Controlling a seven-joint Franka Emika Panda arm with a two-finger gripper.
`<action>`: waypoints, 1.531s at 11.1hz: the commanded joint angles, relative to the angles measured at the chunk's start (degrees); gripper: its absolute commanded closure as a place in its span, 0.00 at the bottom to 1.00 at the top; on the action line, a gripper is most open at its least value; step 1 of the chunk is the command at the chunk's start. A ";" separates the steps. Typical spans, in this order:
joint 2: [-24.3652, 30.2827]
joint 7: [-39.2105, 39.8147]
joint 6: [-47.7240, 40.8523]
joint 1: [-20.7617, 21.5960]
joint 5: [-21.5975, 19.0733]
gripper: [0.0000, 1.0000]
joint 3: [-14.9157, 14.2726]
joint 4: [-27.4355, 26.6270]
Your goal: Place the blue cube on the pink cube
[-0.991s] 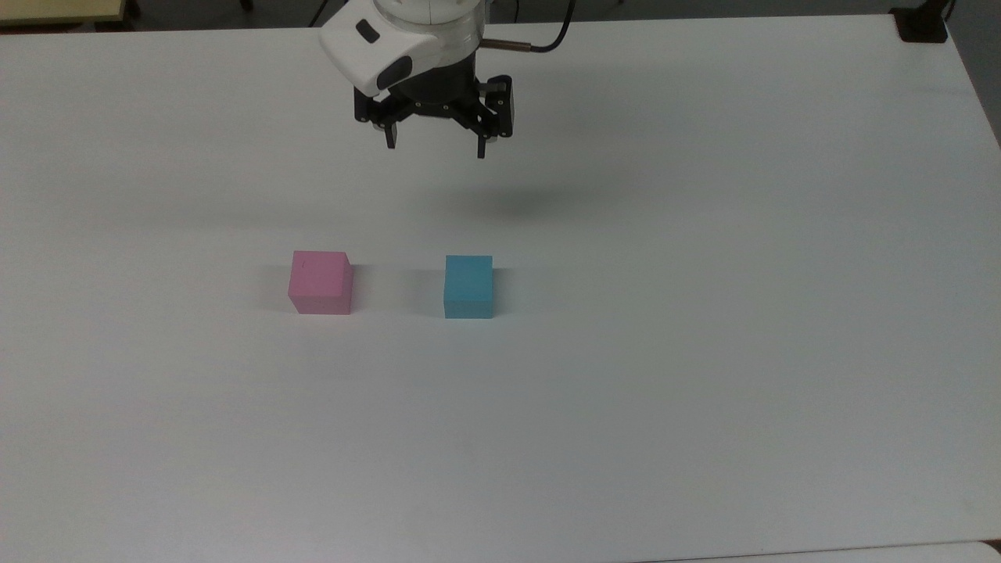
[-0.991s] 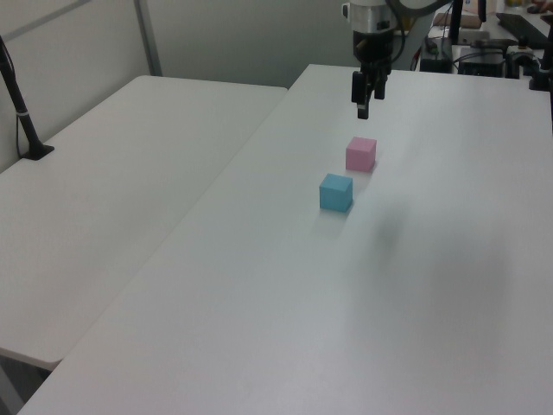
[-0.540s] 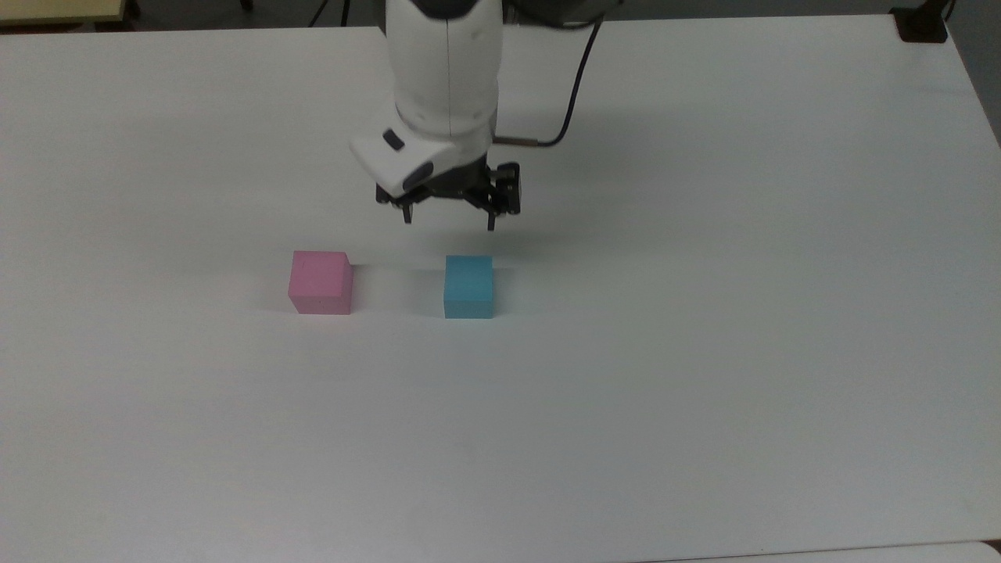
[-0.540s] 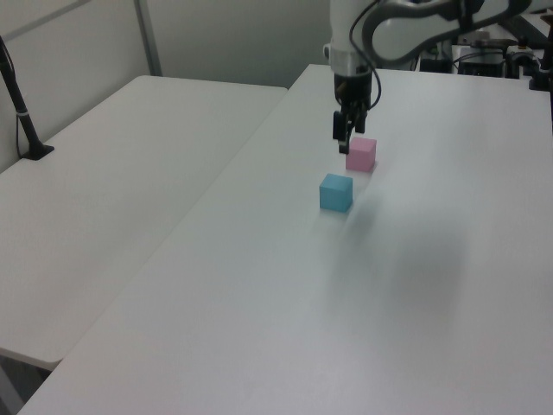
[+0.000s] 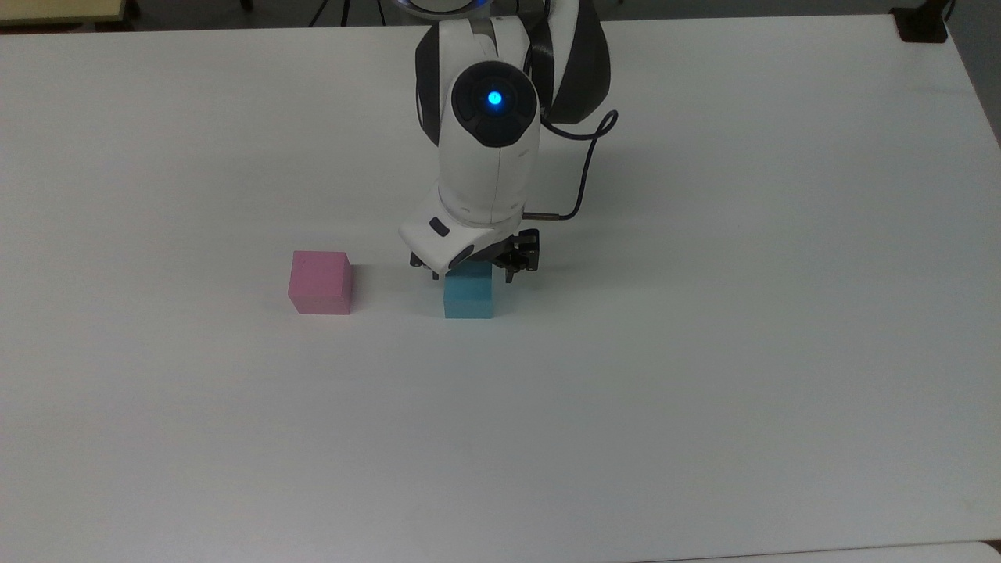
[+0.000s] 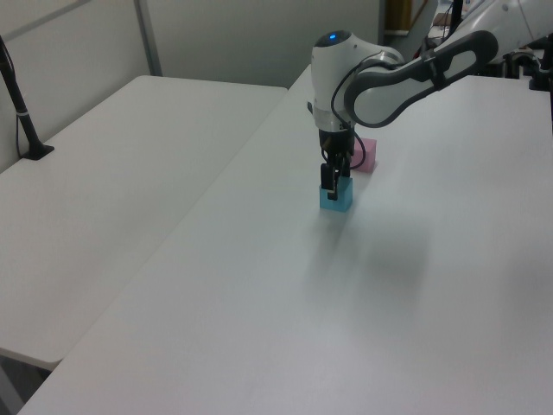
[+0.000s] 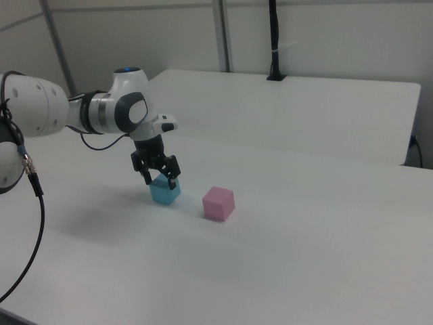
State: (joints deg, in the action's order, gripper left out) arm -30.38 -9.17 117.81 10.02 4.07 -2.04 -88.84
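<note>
Light-blue and matte, the blue cube (image 5: 468, 295) sits on the white tabletop (image 5: 704, 352) a little above the middle of the top view, flat on its base and square to the frame. The pink cube (image 5: 321, 282) rests near it toward the top view's left, with a clear strip of tabletop between them; in the right view the pink cube (image 7: 218, 202) is on the blue one's right.

Directly over the blue cube hangs the gripper (image 5: 474, 270), its black fingers spread wide so that one lies off each side of the cube's far top edge. In the right view the fingers straddle the top of the blue cube (image 7: 165, 190); whether they already touch its sides I cannot tell. Nothing is held.

The step in hand looks like the descent for the grasp. To do it well, the gripper should sink until the fingers reach about mid-height of the cube, centred so both sides meet together and the cube does not skid or turn. Closing should be firm but gentle, followed by a straight lift clear of the tabletop before any sideways travel toward the pink cube.
</note>
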 commanded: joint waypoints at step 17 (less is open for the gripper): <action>3.48 16.56 -2.49 -12.39 1.65 0.00 -3.49 2.35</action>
State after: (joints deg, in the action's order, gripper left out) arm -28.08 7.16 114.48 -2.96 5.41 -5.04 -85.07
